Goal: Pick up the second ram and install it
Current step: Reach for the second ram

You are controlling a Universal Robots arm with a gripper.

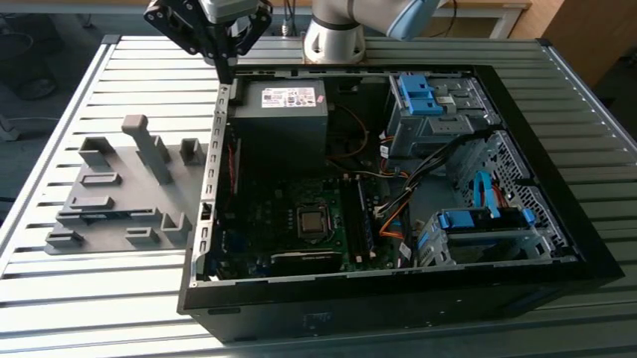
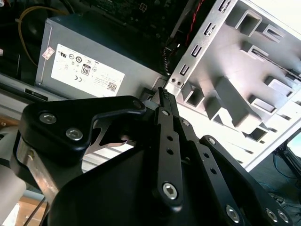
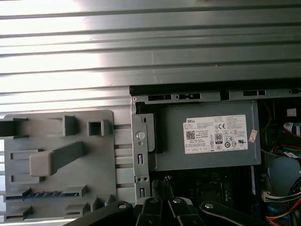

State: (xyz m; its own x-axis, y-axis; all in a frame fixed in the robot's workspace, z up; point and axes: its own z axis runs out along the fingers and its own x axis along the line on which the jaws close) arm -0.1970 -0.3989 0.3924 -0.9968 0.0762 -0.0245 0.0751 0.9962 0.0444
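The second ram (image 1: 107, 216) stands on edge in a slot of the grey fixture plate (image 1: 119, 186), to the exterior view's left of the open computer case (image 1: 398, 283). In the first wrist view the ram (image 3: 44, 194) shows as a thin dark strip with bluish chips. My gripper (image 1: 225, 73) hangs shut and empty over the case's far left corner, beside the power supply (image 1: 283, 101) and well away from the ram. Its black fingers (image 2: 163, 94) meet at a single tip. Another memory stick (image 1: 365, 216) sits upright in the motherboard slots.
Grey upright blocks (image 1: 149, 149) rise from the fixture plate. The case holds a processor socket (image 1: 312, 221), blue drive cages (image 1: 418, 93) and loose cables (image 1: 398, 201). The slatted metal table (image 1: 100, 298) extends around the case.
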